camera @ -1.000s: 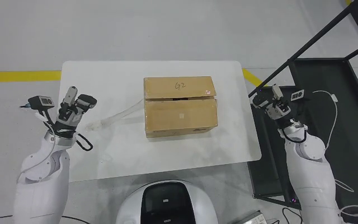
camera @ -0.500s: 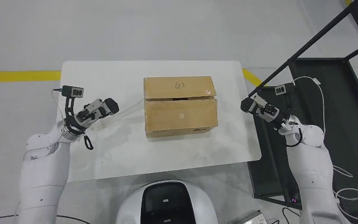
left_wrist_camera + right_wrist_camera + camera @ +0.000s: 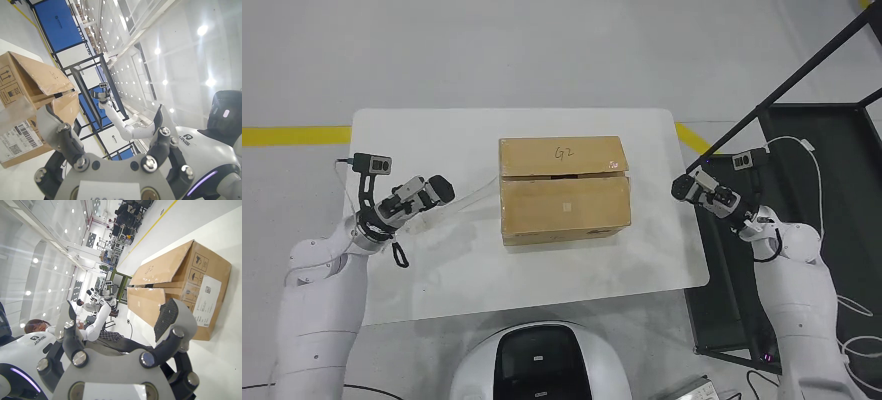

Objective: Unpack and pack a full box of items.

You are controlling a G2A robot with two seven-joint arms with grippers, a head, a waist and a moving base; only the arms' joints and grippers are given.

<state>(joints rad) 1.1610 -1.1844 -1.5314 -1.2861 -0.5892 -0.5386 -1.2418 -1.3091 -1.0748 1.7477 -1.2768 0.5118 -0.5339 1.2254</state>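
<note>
- The cardboard box (image 3: 564,190) is being carried by the white desk (image 3: 422,140) at about its middle. It is standing upright with its two top flaps folded down, and a narrow dark gap is being left along the seam where they meet.
- A handwritten mark is being shown on the far flap, and printed labels are being shown on the box's two short sides.
- The left gripper (image 3: 439,188) is being held over the desk to the left of the box, near it but apart from it, and is being pointed toward its side. Its fingers (image 3: 47,117) are being kept spread wide — nothing is being gripped between them.
- A clear plastic piece (image 3: 467,203) is being seen lying on the desk, running from under the left gripper toward the box's left side. Whether it is touching the box cannot be told.
- The right gripper (image 3: 679,187) is being held at the desk's right edge, well apart from the box and turned toward it. Its fingers (image 3: 168,313) are likewise being kept wide open, with nothing between them.
- A black rack (image 3: 812,150) is being shown just beside the desk on the right — and a yellow line (image 3: 292,135) on the floor is being seen at both sides of the desk.
</note>
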